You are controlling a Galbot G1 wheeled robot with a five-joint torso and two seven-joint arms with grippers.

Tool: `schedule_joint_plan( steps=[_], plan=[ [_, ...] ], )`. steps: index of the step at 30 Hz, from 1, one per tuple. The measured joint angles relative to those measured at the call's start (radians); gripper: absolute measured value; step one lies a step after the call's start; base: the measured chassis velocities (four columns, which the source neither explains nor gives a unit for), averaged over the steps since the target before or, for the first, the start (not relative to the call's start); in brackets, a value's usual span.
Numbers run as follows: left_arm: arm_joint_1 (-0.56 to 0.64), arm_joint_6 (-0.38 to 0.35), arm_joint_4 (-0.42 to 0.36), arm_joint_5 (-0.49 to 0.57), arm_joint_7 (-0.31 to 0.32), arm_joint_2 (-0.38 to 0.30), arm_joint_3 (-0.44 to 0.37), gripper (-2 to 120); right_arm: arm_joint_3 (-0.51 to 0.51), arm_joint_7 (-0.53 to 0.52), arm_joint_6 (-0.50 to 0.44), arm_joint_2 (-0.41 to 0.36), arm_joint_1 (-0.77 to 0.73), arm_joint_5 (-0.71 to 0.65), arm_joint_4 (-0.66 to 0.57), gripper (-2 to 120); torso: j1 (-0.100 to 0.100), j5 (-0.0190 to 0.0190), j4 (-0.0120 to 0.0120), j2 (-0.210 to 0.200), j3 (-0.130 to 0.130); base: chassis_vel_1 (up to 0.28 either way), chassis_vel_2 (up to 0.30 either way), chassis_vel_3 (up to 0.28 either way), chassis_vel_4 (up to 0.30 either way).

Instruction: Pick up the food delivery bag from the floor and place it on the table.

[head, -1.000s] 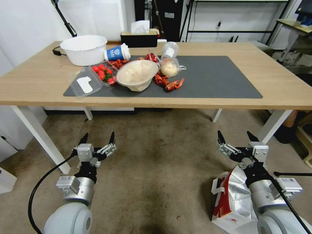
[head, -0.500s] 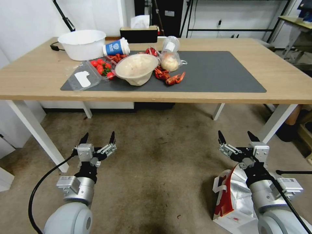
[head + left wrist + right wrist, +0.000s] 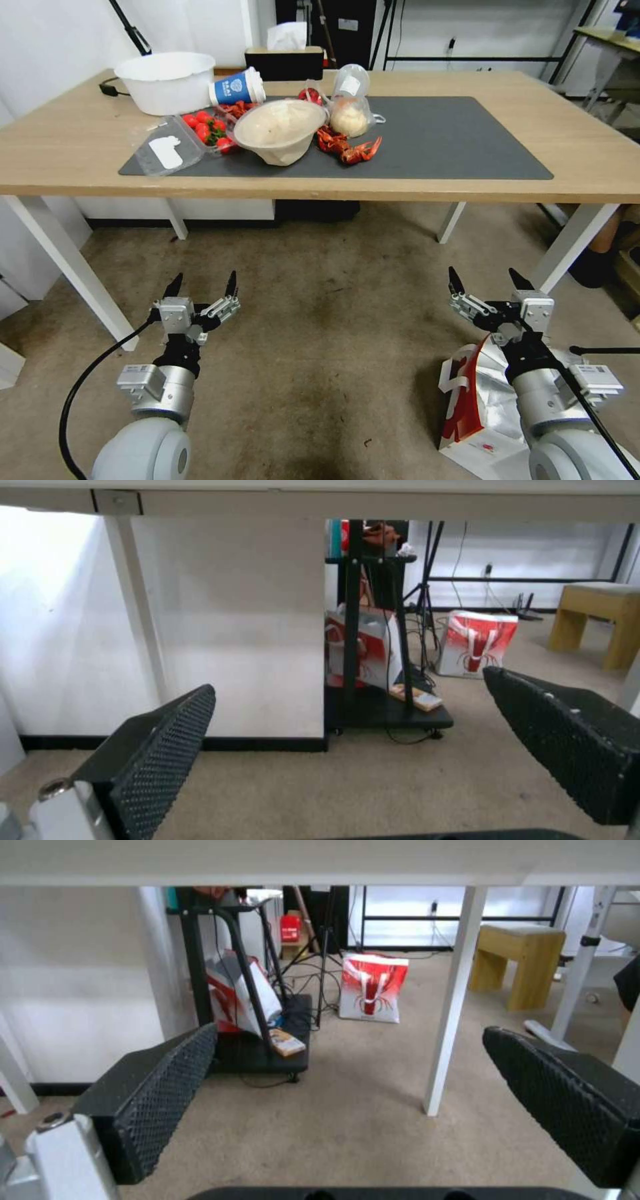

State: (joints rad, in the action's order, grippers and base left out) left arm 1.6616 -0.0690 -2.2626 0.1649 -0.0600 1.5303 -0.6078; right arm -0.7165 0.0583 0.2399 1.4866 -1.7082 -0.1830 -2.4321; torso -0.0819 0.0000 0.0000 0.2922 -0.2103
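Foil-lined bag (image 3: 490, 407) on the floor (image 3: 320, 347) at my 4 o'clock looks light and floppy, so I judge its white straps (image 3: 455, 381) the best hold; my right gripper (image 3: 485, 283) and left gripper (image 3: 202, 283) both stand apart, empty.

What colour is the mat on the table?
Dark grey mat, clearest in the head view.

Left pincer (image 3: 347, 760) spread wide above floor (image 3: 373, 785), under table (image 3: 320, 500).
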Motion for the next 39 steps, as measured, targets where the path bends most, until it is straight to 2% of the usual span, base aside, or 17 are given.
schedule_joint_plan(
  steps=[16,29,39],
  plan=[
    [-0.002,0.004,0.001,0.000,-0.010,-0.003,0.001,100,-0.002,-0.001,-0.002,-0.001,-0.002,-0.001,0.000,100,0.017,0.0000,0.0000,-0.066,0.049,0.000,0.000,0.000,0.000],
    [-0.002,0.005,0.001,0.000,-0.011,-0.003,0.001,100,-0.002,-0.001,-0.002,-0.001,-0.003,0.000,0.000,100,0.022,0.0000,0.0000,-0.081,0.059,0.000,0.000,0.000,0.000],
    [-0.001,0.005,0.001,0.000,-0.013,-0.003,0.003,100,-0.002,-0.001,-0.005,0.001,-0.007,0.004,0.000,100,0.026,0.0000,0.0000,-0.104,0.078,0.000,0.000,0.000,0.000]
  ],
)
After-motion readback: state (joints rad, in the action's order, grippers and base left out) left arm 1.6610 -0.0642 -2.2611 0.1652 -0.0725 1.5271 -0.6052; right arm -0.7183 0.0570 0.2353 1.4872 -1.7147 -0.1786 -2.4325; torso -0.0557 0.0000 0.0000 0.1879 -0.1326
